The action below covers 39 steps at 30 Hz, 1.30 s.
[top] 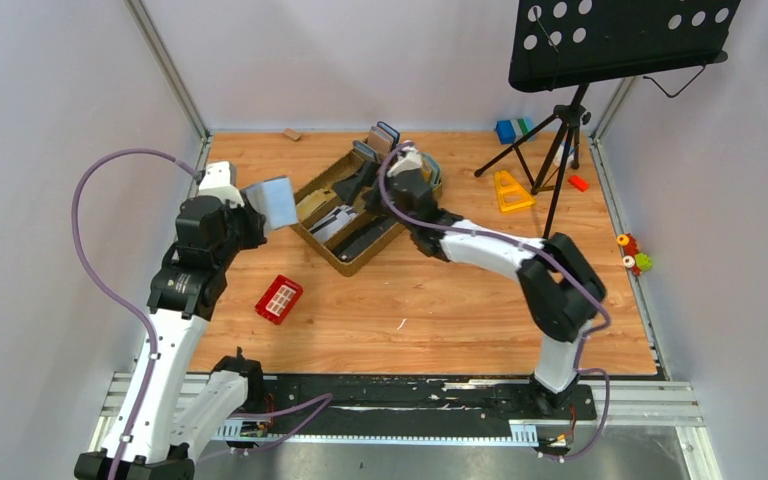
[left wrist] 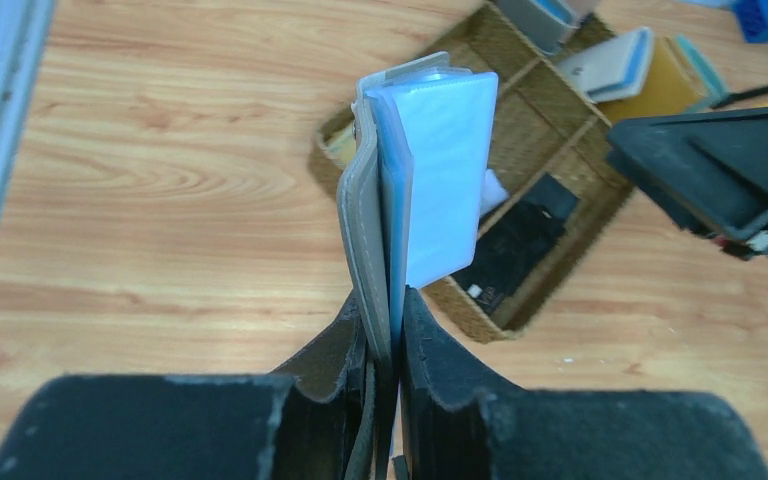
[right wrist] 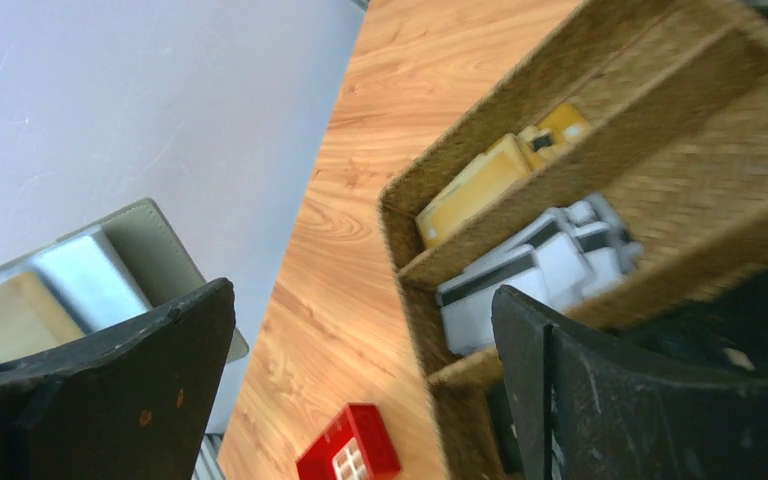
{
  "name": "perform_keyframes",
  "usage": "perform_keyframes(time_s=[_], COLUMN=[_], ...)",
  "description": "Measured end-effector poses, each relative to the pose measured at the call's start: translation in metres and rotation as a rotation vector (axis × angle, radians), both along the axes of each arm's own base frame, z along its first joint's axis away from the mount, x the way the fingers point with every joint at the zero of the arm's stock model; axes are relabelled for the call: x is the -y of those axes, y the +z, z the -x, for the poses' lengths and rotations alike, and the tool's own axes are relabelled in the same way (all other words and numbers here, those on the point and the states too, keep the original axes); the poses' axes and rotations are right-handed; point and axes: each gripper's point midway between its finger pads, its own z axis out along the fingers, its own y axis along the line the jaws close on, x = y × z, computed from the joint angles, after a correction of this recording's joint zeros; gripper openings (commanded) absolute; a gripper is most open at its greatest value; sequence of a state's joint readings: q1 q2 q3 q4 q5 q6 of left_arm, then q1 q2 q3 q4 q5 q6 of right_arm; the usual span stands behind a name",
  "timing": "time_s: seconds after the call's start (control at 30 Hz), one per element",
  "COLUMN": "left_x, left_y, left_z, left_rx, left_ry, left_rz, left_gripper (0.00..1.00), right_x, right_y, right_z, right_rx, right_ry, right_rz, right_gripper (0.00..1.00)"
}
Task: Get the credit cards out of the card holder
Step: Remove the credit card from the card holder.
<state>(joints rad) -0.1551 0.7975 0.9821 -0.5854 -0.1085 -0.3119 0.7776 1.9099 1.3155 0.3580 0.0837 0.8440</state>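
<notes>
My left gripper [top: 245, 207] [left wrist: 388, 300] is shut on the lower edge of the card holder [top: 271, 200] [left wrist: 365, 230]. It holds the grey bi-fold upright above the table, left of the brown tray [top: 355, 262], with pale blue sleeves [left wrist: 440, 180] fanning out. My right gripper [top: 375, 195] [right wrist: 360, 300] hangs wide open over the tray with nothing between its fingers [right wrist: 640, 390]. White credit cards [top: 335, 222] [right wrist: 540, 270] lie in one tray compartment and yellow ones [right wrist: 480, 185] in the compartment beside it. The card holder [right wrist: 145, 240] also shows behind my right gripper's left finger.
A red block [top: 279, 298] [right wrist: 350, 455] lies on the wood in front of the tray. Upright wallets [top: 383, 135] stand at the tray's back. A music stand tripod [top: 560, 130], a yellow triangle [top: 510, 190] and small toys [top: 635, 255] sit to the right.
</notes>
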Motion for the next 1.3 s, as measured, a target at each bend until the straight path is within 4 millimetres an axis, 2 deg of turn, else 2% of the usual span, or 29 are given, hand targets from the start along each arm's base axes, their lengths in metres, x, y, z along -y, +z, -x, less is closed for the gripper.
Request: perform_keyframes(time_s=[0.07,0.23,0.37,0.53,0.67,0.8,0.97,1.1,1.3], left_x=[0.012,0.042,0.063,0.098,0.130,0.159,0.200,0.218,0.237], left_y=[0.001,-0.015,-0.035,-0.055,-0.069,-0.095,-0.115,-0.131,-0.168], left_z=[-0.001,-0.005,-0.004,0.006,0.015,0.033,0.062,0.074,0.089], left_rx=[0.007,-0.045,-0.107,-0.164,-0.186,-0.224,-0.250,-0.253,-0.318], left_ry=[-0.059,-0.201,-0.277,-0.373,-0.462,-0.561,-0.714,-0.768,-0.786], left_rz=[0.026,0.101,0.171,0.208,0.230,0.233,0.207,0.200,0.161], left_gripper=[0.00,0.00,0.00,0.00,0.00,0.00,0.00,0.00,0.00], right_x=[0.029,0.112,0.148,0.167,0.177,0.188,0.199,0.206,0.213], right_y=[0.016,0.030,0.028,0.023,0.005,-0.022,-0.036,-0.041,-0.059], right_z=[0.007,0.040,0.072,0.103,0.118,0.133,0.145,0.154,0.175], right_rx=[0.034,0.088,0.119,0.144,0.132,0.092,0.079,0.087,0.059], right_ry=[0.001,-0.018,-0.006,0.046,0.074,0.088,0.087,0.084,0.132], right_rz=[-0.003,0.038,0.089,0.151,0.198,0.250,0.280,0.283,0.299], right_gripper=[1.00,0.99,0.99,0.98,0.98,0.99,1.00,1.00,1.00])
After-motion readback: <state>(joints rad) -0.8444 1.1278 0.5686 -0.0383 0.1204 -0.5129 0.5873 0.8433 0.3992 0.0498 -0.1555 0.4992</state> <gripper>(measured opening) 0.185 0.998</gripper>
